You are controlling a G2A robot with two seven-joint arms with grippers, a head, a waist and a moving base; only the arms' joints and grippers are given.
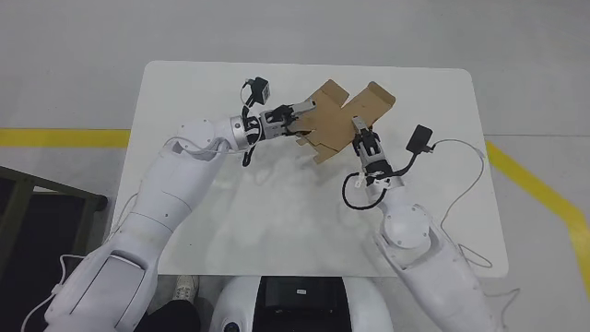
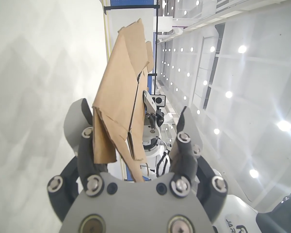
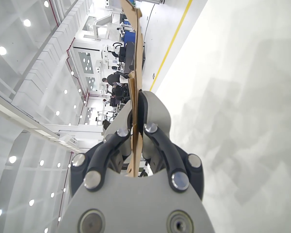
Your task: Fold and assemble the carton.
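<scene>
Broadly, the white surface point(image 1: 277, 221) spans the top view, and over its far middle the flattened brown carton point(image 1: 336, 115) is held up off it between both arms. At the carton's near right edge, the right end effector point(image 3: 135, 103) is clamped tight on the cardboard, seen edge-on. The left end effector point(image 2: 133, 112) has its fingers point(image 2: 83, 127) spread wide, with a carton flap lying between them against one finger.

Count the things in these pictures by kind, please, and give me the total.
Carton: 1
Grippers: 2 (left gripper, jaws open; right gripper, jaws shut on the carton)
Table: 1
Total: 4
</scene>
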